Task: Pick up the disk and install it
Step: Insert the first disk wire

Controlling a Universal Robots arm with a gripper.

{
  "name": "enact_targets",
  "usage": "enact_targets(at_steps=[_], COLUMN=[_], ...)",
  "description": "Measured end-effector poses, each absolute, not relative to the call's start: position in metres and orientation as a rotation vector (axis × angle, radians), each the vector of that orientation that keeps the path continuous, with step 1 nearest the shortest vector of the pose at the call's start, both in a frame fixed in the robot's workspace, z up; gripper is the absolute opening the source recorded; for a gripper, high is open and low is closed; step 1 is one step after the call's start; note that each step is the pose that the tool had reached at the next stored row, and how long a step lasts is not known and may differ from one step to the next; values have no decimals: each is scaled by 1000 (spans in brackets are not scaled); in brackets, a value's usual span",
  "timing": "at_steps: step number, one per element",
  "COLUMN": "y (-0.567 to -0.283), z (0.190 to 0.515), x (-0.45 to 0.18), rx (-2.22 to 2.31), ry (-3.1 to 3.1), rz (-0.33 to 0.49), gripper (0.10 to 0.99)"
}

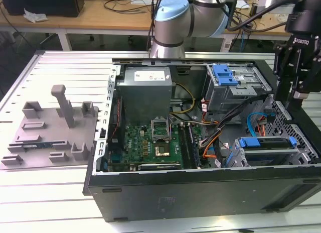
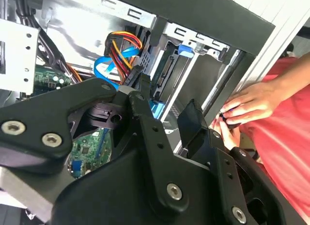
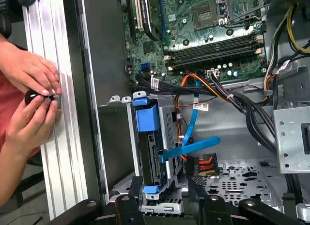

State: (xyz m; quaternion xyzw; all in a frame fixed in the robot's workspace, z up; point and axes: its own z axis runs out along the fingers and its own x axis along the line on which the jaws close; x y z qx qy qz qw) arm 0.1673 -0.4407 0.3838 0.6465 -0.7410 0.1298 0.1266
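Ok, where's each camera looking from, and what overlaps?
Exterior view: off the arm, high, looking down into the open computer case; arm behind it, claw at the exterior view's right.
First wrist view: on the arm, looking past the claw into the case at the disk; a person's hands at the table rail.
Second wrist view: on the arm, behind the claw's linkage, facing the drive cage.
Both wrist views share claw and hands.
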Motion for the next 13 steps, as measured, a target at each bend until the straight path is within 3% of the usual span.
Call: enact_targets(at_steps=[8, 13], y=[-437, -422], z=[375, 373], x=[167, 167], rx=[1817, 1787], ry=[-2181, -2150], rz=[395, 452], gripper=[506, 506])
